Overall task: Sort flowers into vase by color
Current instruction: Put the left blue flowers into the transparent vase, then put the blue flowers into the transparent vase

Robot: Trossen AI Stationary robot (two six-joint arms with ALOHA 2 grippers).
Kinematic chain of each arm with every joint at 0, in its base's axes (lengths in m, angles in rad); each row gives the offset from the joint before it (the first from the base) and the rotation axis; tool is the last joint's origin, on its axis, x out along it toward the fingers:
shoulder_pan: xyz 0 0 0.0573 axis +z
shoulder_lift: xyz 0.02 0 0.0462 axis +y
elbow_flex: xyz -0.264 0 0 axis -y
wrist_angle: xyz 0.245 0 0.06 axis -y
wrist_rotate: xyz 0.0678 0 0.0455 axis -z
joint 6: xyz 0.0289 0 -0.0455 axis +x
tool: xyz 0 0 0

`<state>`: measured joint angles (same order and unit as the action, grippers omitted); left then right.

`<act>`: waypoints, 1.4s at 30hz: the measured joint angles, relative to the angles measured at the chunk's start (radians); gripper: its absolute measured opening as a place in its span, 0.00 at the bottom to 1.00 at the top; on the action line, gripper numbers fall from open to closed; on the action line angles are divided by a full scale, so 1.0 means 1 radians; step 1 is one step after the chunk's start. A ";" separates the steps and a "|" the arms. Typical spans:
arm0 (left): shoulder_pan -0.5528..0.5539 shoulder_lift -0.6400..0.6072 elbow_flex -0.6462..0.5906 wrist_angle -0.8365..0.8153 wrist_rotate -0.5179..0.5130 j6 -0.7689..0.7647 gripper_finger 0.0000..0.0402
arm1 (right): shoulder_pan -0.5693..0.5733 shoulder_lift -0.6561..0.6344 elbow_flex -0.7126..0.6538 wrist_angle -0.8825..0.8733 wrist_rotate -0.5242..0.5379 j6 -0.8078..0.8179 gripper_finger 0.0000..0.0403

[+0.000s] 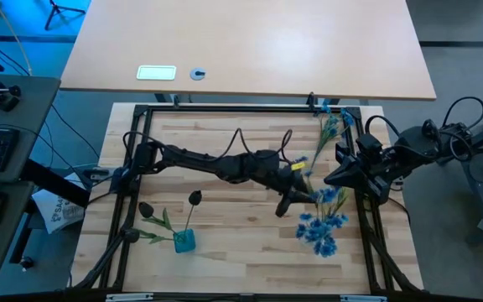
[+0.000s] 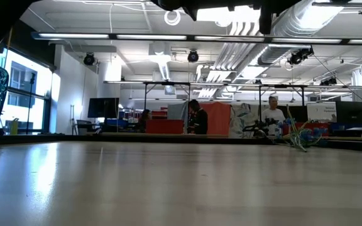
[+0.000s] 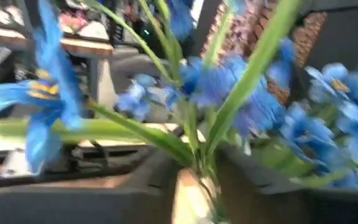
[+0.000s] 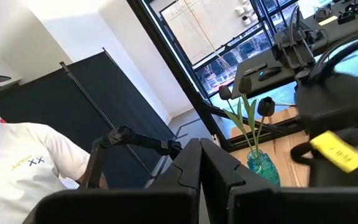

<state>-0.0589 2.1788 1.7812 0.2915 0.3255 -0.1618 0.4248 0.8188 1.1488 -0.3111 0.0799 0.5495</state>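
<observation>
Left gripper [image 1: 285,204] reaches across to the blue flowers [image 1: 321,225] lying on the table's right side; can't tell if it's open or gripping. Right gripper [image 1: 332,179] is closed and empty, just beside. Grab low on the stems, lift clear, then carry left toward the blue vase [image 1: 184,242] holding dark buds [image 1: 194,198].

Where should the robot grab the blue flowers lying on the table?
Probably by the thin green stems, not the blossoms. The blue flowers lie flat, blossoms bunched at one end, so coming straight down from above suits. The left pincer has blue-flower stems between its fingers.
</observation>
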 joint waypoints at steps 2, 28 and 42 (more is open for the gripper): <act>-0.010 0.000 0.000 -0.017 0.017 -0.001 0.07 | 0.000 0.000 0.000 0.000 0.000 0.000 0.00; -0.065 0.000 0.000 -0.141 0.049 0.062 0.19 | 0.000 0.000 0.000 0.000 0.024 0.008 0.00; 0.015 -0.157 0.009 -0.591 0.026 0.221 0.53 | 0.000 0.000 0.000 0.001 0.023 -0.009 0.00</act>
<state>-0.0443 2.0217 1.7905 -0.2996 0.3515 0.0591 0.4252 0.8185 1.1488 -0.3099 0.1026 0.5409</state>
